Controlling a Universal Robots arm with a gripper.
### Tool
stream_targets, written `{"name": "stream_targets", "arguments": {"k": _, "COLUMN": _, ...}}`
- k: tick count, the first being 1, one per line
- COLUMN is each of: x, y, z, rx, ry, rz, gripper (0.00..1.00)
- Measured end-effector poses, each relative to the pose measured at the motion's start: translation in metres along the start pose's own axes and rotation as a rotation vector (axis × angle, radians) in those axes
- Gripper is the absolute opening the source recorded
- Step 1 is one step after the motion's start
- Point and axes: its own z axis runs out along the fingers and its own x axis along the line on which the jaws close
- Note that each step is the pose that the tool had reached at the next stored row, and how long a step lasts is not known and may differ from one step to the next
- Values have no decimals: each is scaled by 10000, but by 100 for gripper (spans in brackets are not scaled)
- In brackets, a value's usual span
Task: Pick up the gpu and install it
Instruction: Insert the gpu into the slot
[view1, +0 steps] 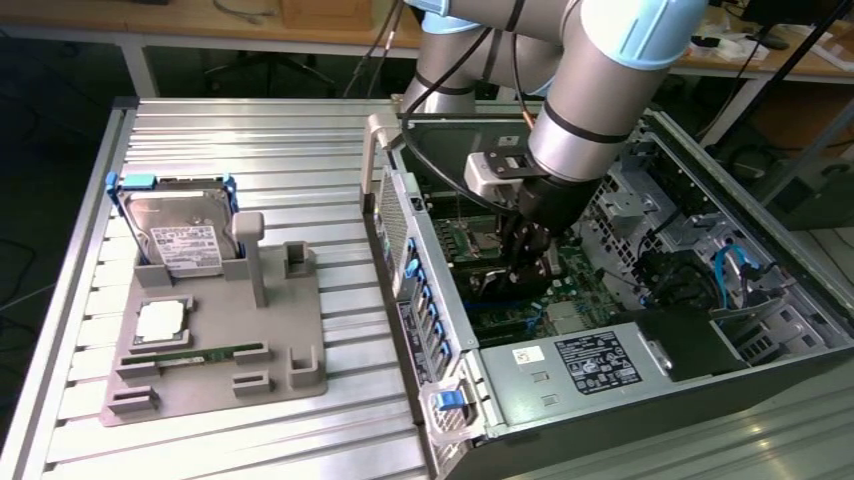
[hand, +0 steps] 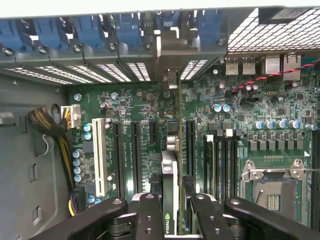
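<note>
I see the gripper pinching the gpu edge-on just above the motherboard, its long axis parallel to the slots, far end toward the vented rear wall.

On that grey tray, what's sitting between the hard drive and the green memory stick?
A square silver processor chip lies there on the tray, as the exterior view shows.

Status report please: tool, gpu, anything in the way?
Tool shut on gpu. It hangs edge-on over motherboard, inside open case. Nothing blocking seen.
</note>
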Motion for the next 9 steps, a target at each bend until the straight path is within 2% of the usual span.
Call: {"name": "stream_targets", "arguments": {"k": 9, "x": -1, "y": 0, "z": 3, "rx": 2, "ry": -5, "rz": 1, "gripper": 27}}
